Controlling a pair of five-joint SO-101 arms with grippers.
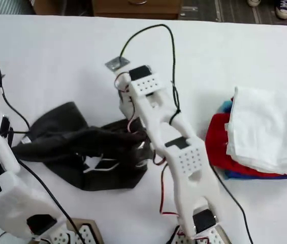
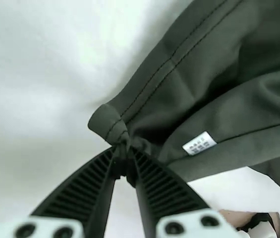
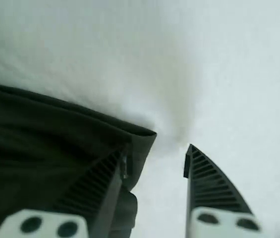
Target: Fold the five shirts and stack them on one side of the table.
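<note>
At left end of dark shirt (image 1: 77, 137): left gripper (image 2: 126, 161), clenched on a bunched hem corner, cloth pinched tight betw. ribbed black fingers (image 2: 80, 193). Just beside that pinch, on shirt's fabric: small white label (image 2: 199, 144). Left arm (image 1: 6, 193), white, at shirt's left, w/ black cable (image 1: 11, 109) looping past shirt's left tip

Shirt itself unfolded, crumpled, lying on white table (image 1: 57, 51) betw. the 2 arms; white print (image 1: 100, 163) on its near part. Beyond shirt's far right corner, apart from it: small grey metal piece (image 1: 117, 63) on right arm's wrist

At shirt's right end: right gripper (image 3: 154, 153), released, jaws wide apart; one finger (image 3: 100, 183) over dark cloth at a hem corner, other finger over bare table just off shirt's edge. Touching cloth or not: can't tell. Right arm (image 1: 184, 157), white, above shirt's right end, red + black wires along it

Well right of shirt, not touching it: stack (image 1: 224, 152) of folded shirts. White shirt (image 1: 267, 129) on top, red shirt (image 1: 217, 142) under it, blue shirt (image 1: 255, 176) at bottom, light-blue bit (image 1: 226, 105) peeking out at stack's far corner
</note>
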